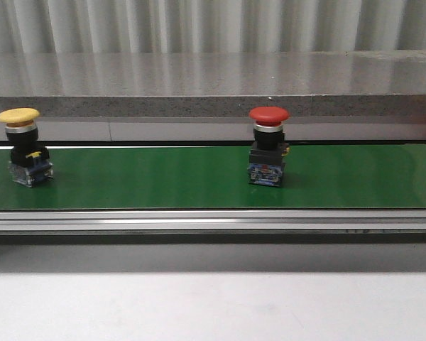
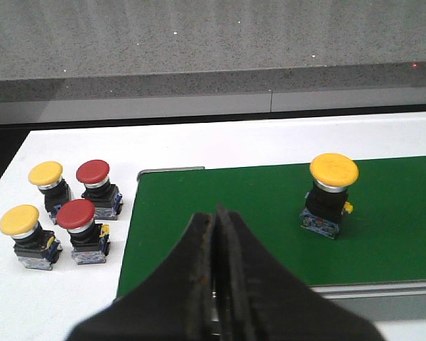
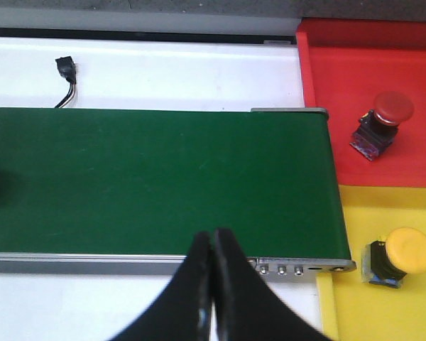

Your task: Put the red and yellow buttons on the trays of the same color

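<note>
A yellow button (image 1: pixel 25 147) stands at the left end of the green belt (image 1: pixel 163 177); it also shows in the left wrist view (image 2: pixel 331 194). A red button (image 1: pixel 268 145) stands near the belt's middle. My left gripper (image 2: pixel 216 213) is shut and empty, above the belt's near edge, apart from the yellow button. My right gripper (image 3: pixel 213 238) is shut and empty over the belt's near edge by its right end. The red tray (image 3: pixel 369 153) holds one red button (image 3: pixel 381 123). The yellow tray (image 3: pixel 383 305) holds one yellow button (image 3: pixel 400 256).
Two yellow buttons (image 2: pixel 48 187) (image 2: pixel 27 235) and two red buttons (image 2: pixel 96 187) (image 2: pixel 80 230) stand on the white table (image 2: pixel 57 298) left of the belt. A small black plug with cable (image 3: pixel 67 73) lies beyond the belt. A grey stone ledge (image 1: pixel 213 78) runs behind.
</note>
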`<action>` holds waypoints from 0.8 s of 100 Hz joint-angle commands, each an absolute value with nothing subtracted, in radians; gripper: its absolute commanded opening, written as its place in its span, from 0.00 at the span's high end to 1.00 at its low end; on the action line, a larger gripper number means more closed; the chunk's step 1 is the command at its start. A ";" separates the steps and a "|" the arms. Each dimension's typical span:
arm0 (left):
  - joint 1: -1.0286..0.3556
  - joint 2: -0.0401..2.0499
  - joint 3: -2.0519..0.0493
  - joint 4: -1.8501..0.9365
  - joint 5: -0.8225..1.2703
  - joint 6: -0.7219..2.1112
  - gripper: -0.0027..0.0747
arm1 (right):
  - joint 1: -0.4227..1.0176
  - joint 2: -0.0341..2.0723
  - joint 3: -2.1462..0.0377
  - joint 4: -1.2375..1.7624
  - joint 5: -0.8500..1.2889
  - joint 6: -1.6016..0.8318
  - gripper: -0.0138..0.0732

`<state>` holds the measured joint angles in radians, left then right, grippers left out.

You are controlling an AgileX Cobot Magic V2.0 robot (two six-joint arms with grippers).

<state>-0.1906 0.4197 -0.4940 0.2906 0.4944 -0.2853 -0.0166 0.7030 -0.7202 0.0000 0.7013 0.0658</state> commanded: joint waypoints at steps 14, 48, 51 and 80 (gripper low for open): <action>-0.199 0.424 -0.522 0.302 0.414 -0.288 0.99 | -0.014 0.701 -0.746 -0.006 0.644 0.056 0.92; -0.199 0.424 -0.516 0.321 0.413 -0.288 0.99 | -0.014 0.701 -0.746 -0.006 0.698 0.056 0.27; -0.199 0.424 -0.516 0.324 0.413 -0.288 0.99 | -0.014 0.701 -0.746 -0.006 0.702 0.056 0.19; -0.199 0.424 -0.516 0.328 0.413 -0.288 0.99 | -0.010 0.716 -0.749 0.031 0.678 0.056 0.12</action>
<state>-0.1906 0.4197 -0.4925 0.3170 0.4873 -0.2853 -0.0166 0.7030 -0.7202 0.0122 0.7534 0.0641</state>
